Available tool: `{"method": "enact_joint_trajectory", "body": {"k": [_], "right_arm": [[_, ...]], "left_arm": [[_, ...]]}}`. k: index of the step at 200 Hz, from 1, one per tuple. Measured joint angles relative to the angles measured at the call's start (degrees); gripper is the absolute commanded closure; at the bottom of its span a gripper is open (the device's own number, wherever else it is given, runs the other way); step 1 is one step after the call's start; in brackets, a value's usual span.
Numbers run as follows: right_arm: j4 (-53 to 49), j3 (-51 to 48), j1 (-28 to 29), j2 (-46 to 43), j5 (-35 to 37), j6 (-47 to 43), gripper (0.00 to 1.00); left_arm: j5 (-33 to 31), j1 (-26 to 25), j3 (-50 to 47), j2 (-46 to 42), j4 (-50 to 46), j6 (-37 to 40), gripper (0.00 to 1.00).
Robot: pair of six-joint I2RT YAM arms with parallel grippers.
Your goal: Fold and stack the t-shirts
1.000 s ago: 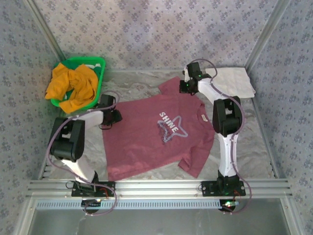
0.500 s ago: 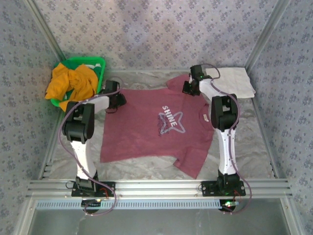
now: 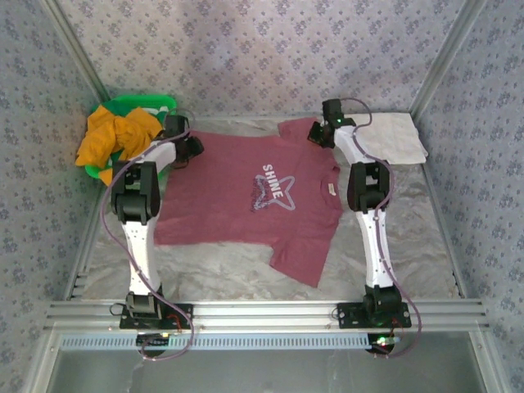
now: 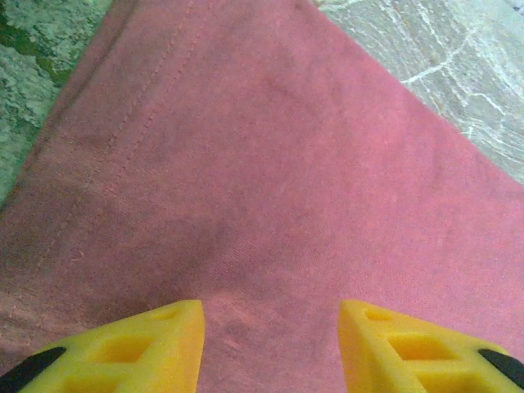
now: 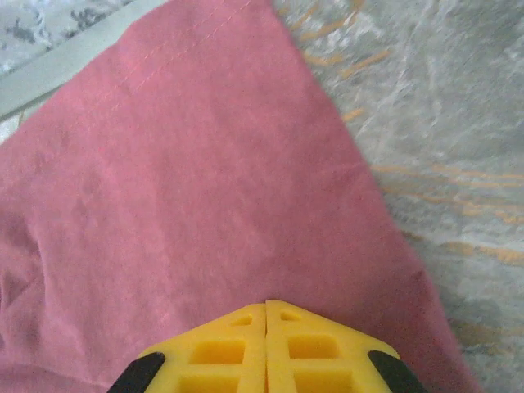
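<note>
Shifted toward the table's (image 3: 409, 246) far edge, the limp maroon cloth t-shirt (image 3: 229, 196) wants corner grips; our right claw (image 5: 266, 307) pinches it, left claw (image 4: 270, 307) parted.

From above, my left claw (image 3: 192, 150) covers the maroon t-shirt's (image 3: 237, 213) far left corner. My right claw (image 5: 266, 308) hides the bit of sleeve it pinches. The label (image 3: 329, 189) at the collar is too small to read. The orange t-shirt (image 3: 115, 139) buries most of the green basket (image 3: 151, 101).

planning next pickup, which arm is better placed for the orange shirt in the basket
Left, probably: the left gripper, open, is beside the green basket holding the orange shirt; the right gripper is shut on the maroon shirt.
</note>
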Motion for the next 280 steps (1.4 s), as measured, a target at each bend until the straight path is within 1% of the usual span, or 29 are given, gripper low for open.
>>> {"method": "enact_joint_trajectory", "body": {"k": [24, 39, 61, 75, 85, 95, 117, 139, 149, 157, 182, 217, 243, 280], "right_arm": [[-0.20, 1.14, -1.29, 0.55, 0.13, 0.46, 0.90], [-0.37, 1.86, -2.34, 0.59, 0.04, 0.35, 0.88], [-0.90, 3.69, -3.65, 0.59, -1.99, -0.52, 0.85], [-1.05, 2.49, -4.11, -0.94, -3.13, -1.75, 0.84], [-0.63, -1.99, -4.00, -4.22, -3.39, -2.75, 0.84], [-0.11, -9.03, -3.41, -9.29, -3.30, -3.63, 0.84], [2.14, -27.87, -0.59, -24.50, -1.60, -5.29, 0.86], [5.07, -44.39, 3.58, -39.36, 1.99, -6.64, 0.89], [4.98, -48.70, 5.29, -43.45, 3.56, -7.23, 0.91], [4.87, -50.62, 6.16, -44.94, 4.50, -7.67, 0.92], [4.48, -53.29, 5.97, -43.71, 6.54, -8.39, 0.93], [2.29, -53.18, 4.48, -37.57, 8.85, -8.94, 0.93], [0.35, -49.68, 4.33, -32.94, 9.53, -9.11, 0.93], [-2.89, -41.90, 3.54, -27.12, 10.69, -9.11, 0.94]], "left_arm": [[0.68, -0.07, -7.65, -6.58, 0.94, -0.46, 0.50], [1.36, -0.13, -12.22, -11.85, 0.92, -0.55, 0.50], [1.79, -0.90, -17.68, -20.37, 1.20, -0.46, 0.50], [1.99, -2.01, -21.03, -25.62, 1.46, -0.48, 0.50], [2.03, -3.06, -23.54, -29.00, 1.73, -0.48, 0.50], [1.88, -4.31, -26.49, -32.35, 1.90, -0.50, 0.51], [0.33, -7.43, -32.52, -37.55, 1.18, -0.44, 0.52], [-0.81, -9.09, -37.57, -39.45, 0.37, -0.39, 0.54], [-1.44, -8.98, -39.60, -39.52, 0.28, -0.42, 0.55], [-1.95, -8.90, -40.87, -39.17, -0.04, -0.42, 0.56], [-1.99, -8.63, -41.88, -35.89, -0.11, -0.42, 0.56], [-1.75, -9.03, -41.99, -29.81, 1.86, -1.33, 0.56], [-1.77, -9.79, -42.03, -28.63, 4.31, -2.25, 0.57], [-1.51, -10.62, -42.03, -27.15, 8.79, -4.57, 0.57]]}}
